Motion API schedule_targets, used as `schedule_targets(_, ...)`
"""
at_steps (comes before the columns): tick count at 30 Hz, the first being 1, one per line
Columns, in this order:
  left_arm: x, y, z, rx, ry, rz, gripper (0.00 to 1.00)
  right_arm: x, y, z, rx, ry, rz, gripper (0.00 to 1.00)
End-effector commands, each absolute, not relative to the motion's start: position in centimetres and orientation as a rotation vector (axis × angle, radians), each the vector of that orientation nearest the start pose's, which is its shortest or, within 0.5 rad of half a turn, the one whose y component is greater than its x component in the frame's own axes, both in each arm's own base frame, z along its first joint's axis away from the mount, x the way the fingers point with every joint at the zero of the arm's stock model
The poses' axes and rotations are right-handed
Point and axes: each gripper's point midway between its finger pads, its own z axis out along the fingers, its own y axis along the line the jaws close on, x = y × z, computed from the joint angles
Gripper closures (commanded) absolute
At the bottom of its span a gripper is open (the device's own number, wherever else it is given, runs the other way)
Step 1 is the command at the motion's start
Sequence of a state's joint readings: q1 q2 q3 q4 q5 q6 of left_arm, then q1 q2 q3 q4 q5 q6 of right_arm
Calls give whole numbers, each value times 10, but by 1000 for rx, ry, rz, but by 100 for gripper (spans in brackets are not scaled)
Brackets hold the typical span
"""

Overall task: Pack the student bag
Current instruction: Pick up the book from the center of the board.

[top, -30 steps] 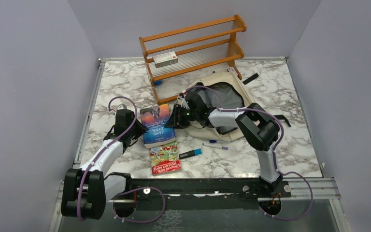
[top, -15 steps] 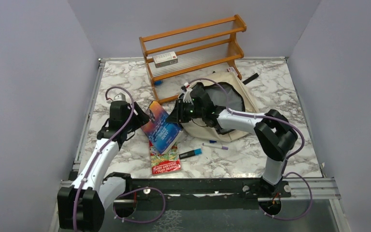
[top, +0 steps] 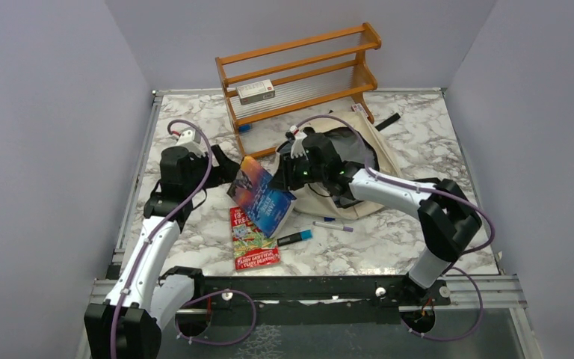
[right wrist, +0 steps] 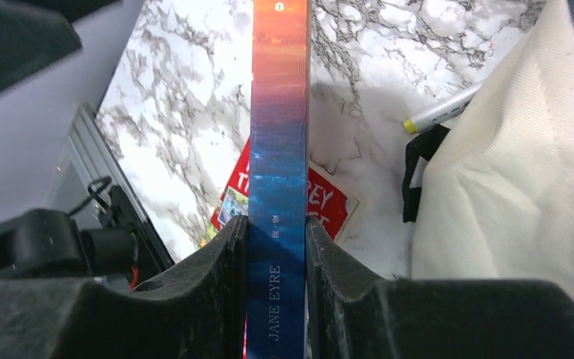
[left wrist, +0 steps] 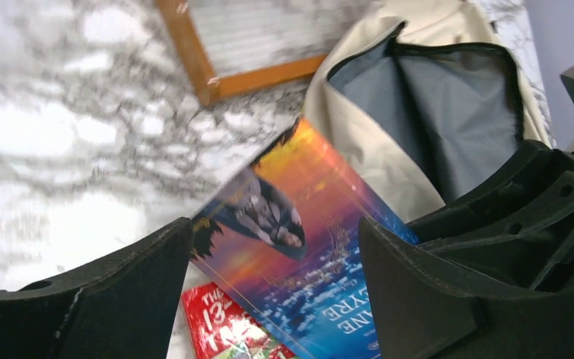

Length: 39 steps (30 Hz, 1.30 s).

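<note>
While the student bag (top: pixel 321 202) is lying on the marble table (top: pixel 448 172) just in front of the wooden rack (top: pixel 299 71), right of middle, it is sagging soft and cream-coloured. Its black zipper line is running round a wide-open mouth, and grey lining is showing inside. A black strap (top: pixel 387 120) is trailing off its far corner. From my left wrist, the bag (left wrist: pixel 359 127) is gaping toward me beyond the book. From my right wrist, its cream cloth (right wrist: pixel 508 187) is filling the right side.

I am reaching my right arm from its base with the elbow raised over the table's right side. The forearm is stretching leftward along the bag's near flank. My right gripper (top: pixel 293 176) is sitting at the bag's left edge, and its jaws (right wrist: pixel 276 247) are pinching the Jane Eyre book (right wrist: pixel 278 149) by the spine. The book (top: pixel 263 196) is tilting, its lower end hanging over the red book (top: pixel 254 239). I cannot tell whether the two are touching.

I am stretching my left arm up the table's left side, with the wrist turning right. My left gripper (top: pixel 224 164) is hovering just beside the book's far corner. Its jaws (left wrist: pixel 273 232) are spreading wide and gripping nothing, and the cover (left wrist: pixel 299 247) is showing between them.
</note>
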State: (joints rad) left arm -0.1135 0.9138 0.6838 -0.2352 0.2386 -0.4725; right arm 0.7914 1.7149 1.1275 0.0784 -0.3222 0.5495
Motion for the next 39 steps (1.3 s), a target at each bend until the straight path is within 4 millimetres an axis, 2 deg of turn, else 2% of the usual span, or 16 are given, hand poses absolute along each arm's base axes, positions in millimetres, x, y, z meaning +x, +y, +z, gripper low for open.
schedule_targets(1,309,-116,244,183,1857,-623,18,293,382,218,-627,1969,1066,99)
schedule_targets(5,299,-139,248,396,1772,-708,16,284,365,220,-771,1937,1053,99)
schedule_targets(9,270,-171,248,671,1630,-881,21,276,350,214,-875,1928,1004,99)
schedule_targets(13,263,-173,241,761,1592,-825,25,269,343,208,-981,1911,965,99)
schedule_targets(15,263,-170,239,761,1584,-784,25,267,341,198,-1032,1938,948,99)
schedule_targets(21,259,-169,240,753,1577,-773,26,275,333,168,-1012,2055,860,99)
schedule_targets(29,259,-168,238,745,1579,-762,26,270,336,148,-1041,2101,897,71)
schedule_targets(39,258,-168,237,744,1578,-765,26,265,341,127,-1071,2152,942,59)
